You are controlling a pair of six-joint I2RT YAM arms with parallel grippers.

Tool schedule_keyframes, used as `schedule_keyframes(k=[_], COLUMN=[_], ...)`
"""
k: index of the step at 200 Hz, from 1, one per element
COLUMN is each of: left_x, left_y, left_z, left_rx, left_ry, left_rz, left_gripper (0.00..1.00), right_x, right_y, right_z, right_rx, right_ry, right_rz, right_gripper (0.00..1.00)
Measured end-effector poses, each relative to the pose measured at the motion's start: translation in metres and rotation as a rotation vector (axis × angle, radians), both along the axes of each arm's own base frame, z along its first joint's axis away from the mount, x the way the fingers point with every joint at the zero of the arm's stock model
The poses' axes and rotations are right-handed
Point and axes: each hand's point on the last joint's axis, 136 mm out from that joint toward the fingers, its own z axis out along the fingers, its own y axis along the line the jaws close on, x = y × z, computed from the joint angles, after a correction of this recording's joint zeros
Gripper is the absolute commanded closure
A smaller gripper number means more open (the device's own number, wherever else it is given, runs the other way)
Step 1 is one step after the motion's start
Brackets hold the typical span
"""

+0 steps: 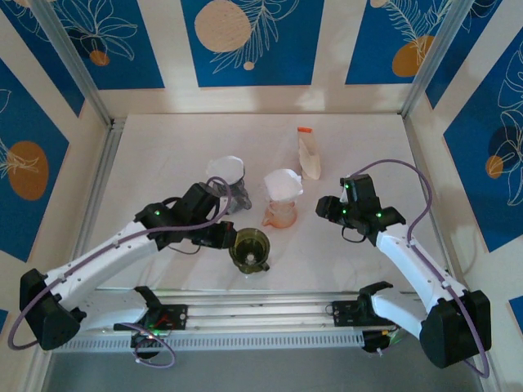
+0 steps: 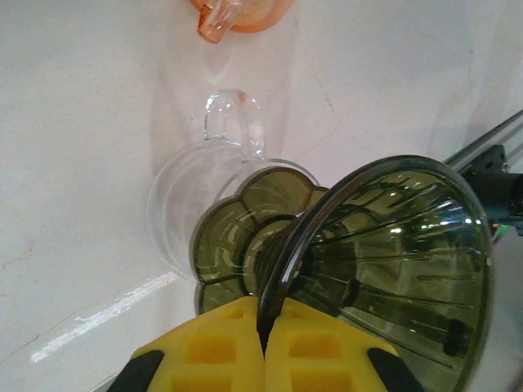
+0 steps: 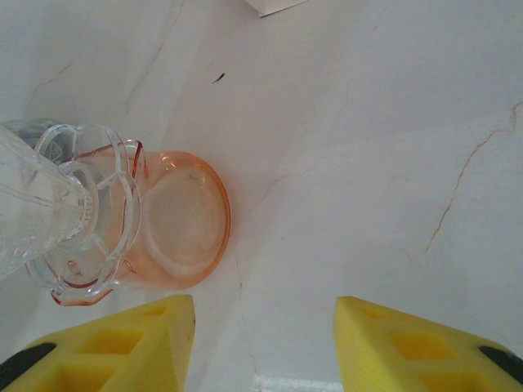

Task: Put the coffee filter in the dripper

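1. Top view: I count 3 drippers: a green dripper (image 1: 249, 247), a grey dripper (image 1: 234, 193) and a clear dripper (image 1: 280, 214). There are 2 paper filters. The rear filter (image 1: 226, 170) lies in the grey one and the centre filter (image 1: 283, 183) lies in the clear one. There is also 1 filter packet (image 1: 308, 155). The green dripper looks without paper to me.
2. Left wrist view: the left gripper (image 2: 263, 327) pinches the thin wall of the green dripper (image 2: 384, 253), which seems to sit on 1 glass cup (image 2: 176, 212). The hold is narrow, so I fear a pull can slip off the wall, or drag the cup with it.
3. Right wrist view: the right gripper (image 3: 265, 314) is spread and carries nothing, near the clear dripper (image 3: 163, 220). If I lower it carelessly, 1 finger can tip this dripper, or crush the soft paper.
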Motion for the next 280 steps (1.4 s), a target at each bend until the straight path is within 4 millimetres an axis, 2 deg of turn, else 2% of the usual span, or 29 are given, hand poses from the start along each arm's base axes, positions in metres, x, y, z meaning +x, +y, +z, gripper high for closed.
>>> schedule_keyframes(k=[73,89,104,118,149,173,176,182,216,241,261,280], left_x=[0.005,0.006,0.007,0.008,0.01,0.018,0.019,0.022,0.034,0.04,0.043,0.043], left_y=[-0.001,-0.002,-0.001,-0.001,0.002,0.003,0.003,0.003,0.01,0.024,0.037,0.047], left_z=[-0.002,-0.003,-0.003,-0.003,-0.002,0.017,0.021,0.029,0.072,0.091,0.098,0.091], left_rx=[0.002,0.005,0.01,0.012,0.026,0.019,0.012,0.002,-0.057,-0.075,-0.085,-0.076], left_ry=[-0.022,-0.022,-0.026,-0.026,-0.038,-0.098,-0.104,-0.132,-0.281,-0.385,-0.46,-0.493], left_rz=[0.01,0.011,0.011,0.017,0.034,0.04,0.05,0.052,0.097,0.153,0.197,0.231], left_gripper=[1.0,0.88,0.7,0.62,0.35,0.13,0.07,0.0,0.0,0.0,0.0,0.0], right_x=[0.0,0.0,0.0,-0.001,-0.002,-0.002,-0.002,-0.002,-0.001,0.01,0.029,0.053], right_y=[0.0,0.0,0.0,0.0,-0.001,-0.001,-0.001,-0.001,-0.002,-0.007,-0.009,-0.008], right_z=[0.0,0.0,0.0,0.001,0.001,0.001,0.001,0.001,0.002,0.019,0.039,0.056], right_rx=[0.0,0.0,0.0,0.001,0.001,0.001,0.001,0.001,0.0,0.003,0.01,0.0], right_ry=[0.001,0.0,0.0,-0.004,-0.003,-0.002,-0.003,-0.003,-0.002,-0.026,-0.061,-0.087], right_rz=[0.0,0.0,0.0,0.0,0.0,0.0,0.0,0.0,-0.003,-0.023,-0.031,-0.019], right_gripper=[0.51,0.51,0.51,0.5,0.49,0.47,0.47,0.47,0.46,0.46,0.48,0.52])
